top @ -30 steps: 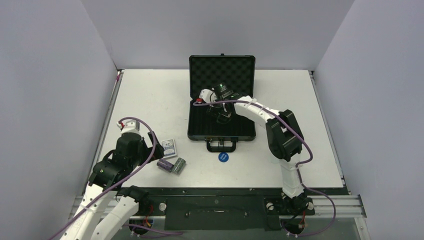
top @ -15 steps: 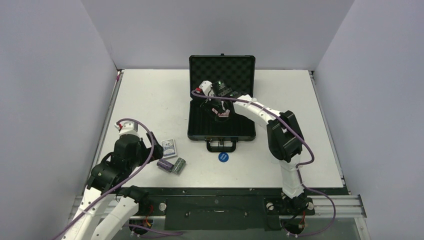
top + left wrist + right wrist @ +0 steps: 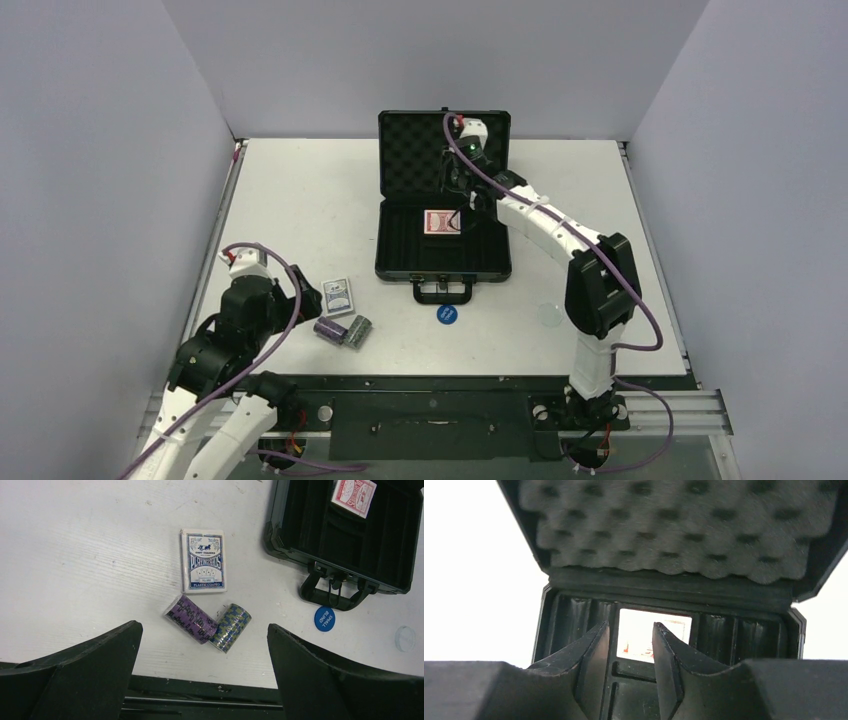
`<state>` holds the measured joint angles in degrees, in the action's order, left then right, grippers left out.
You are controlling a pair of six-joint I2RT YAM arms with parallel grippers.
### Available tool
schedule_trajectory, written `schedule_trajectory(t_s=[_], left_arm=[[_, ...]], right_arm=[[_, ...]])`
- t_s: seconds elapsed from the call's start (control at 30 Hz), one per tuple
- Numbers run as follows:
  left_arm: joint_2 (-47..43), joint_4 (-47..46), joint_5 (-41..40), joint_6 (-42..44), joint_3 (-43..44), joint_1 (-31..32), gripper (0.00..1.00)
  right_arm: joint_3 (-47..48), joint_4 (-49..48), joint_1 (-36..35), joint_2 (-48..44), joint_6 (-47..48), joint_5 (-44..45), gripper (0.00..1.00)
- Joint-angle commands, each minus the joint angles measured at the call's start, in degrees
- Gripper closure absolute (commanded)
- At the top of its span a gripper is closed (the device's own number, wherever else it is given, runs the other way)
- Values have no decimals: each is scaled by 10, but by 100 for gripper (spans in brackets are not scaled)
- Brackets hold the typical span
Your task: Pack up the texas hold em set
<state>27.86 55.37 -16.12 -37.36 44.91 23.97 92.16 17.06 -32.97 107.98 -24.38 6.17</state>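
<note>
Right gripper [image 3: 630, 626] has released the red-backed card deck [image 3: 441, 221] and is rising toward the foam lid, fingers narrowly apart and pinching nothing. The deck is now lying flat in a slot of the small black hard case [image 3: 400, 262], so one item is packed. Left gripper [image 3: 202, 629], spread wide, is hovering over the blue boxed card deck [image 3: 203, 560], purple chip stack [image 3: 191, 619] and green chip stack [image 3: 230, 628]. The round blue disc [image 3: 324, 618] and clear disc [image 3: 404, 638] are waiting on the table near the handle.
</note>
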Motion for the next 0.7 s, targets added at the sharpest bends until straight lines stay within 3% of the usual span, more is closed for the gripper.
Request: schedule_trajectory(t_s=[0.0,0.13,0.33,0.67], left_arm=[[-12,-30,-13,-8,0,4,4],[-9,-33,-11,-7,-1,4,4],[-6,-34,-7,-6,-2,5,4],[-8,-35,-7,-5,-3,6,4]], right_arm=[[-15,9,24,17,-148,25,68],[-7,9,25,41,-180,15,77],[16,11,26,77,-200,2,100],[20,5,26,106,-217,0,100]])
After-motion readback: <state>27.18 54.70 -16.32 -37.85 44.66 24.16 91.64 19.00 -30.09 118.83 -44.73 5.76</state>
